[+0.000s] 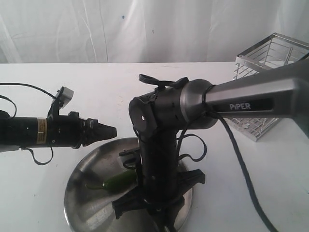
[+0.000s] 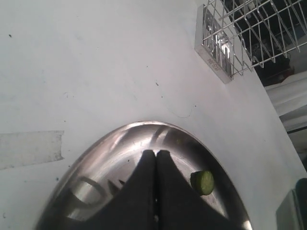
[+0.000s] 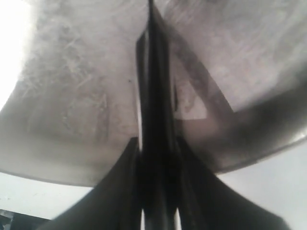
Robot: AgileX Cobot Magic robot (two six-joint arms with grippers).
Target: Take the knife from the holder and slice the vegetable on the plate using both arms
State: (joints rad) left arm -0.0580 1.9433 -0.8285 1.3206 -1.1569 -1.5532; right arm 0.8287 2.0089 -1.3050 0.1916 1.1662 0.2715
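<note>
So the knife (image 3: 154,110) is clamped in the right gripper (image 3: 157,142). In the right wrist view the dark handle sits squeezed between the two fingers (image 3: 125,182), and the blade, seen edge-on, runs straight out over the scuffed steel plate (image 3: 72,96). I can't tell whether the tip is actually touching the metal. From the exterior view you don't see the knife at all, because the right arm's wrist (image 1: 157,159) comes straight down over the plate and blocks it.

The green chili (image 1: 116,180) lies on the left half of the plate (image 1: 87,205), with its right end hidden behind that wrist. The left wrist view also shows one small green round slice (image 2: 202,182) lying on the plate (image 2: 120,143), just beside the left fingers (image 2: 144,182) but not touching them.

The left gripper (image 1: 112,130) has its jaws pressed together with nothing between them. It points in sideways above the plate's far rim, clear of the chili.

The wire holder (image 1: 270,58) stands upright at the back right of the white table (image 1: 38,193), well apart from the plate and partly covered by the grey PIPER link (image 1: 251,104). There's a strip of clear tape (image 2: 29,148) stuck on the table near the plate too.
</note>
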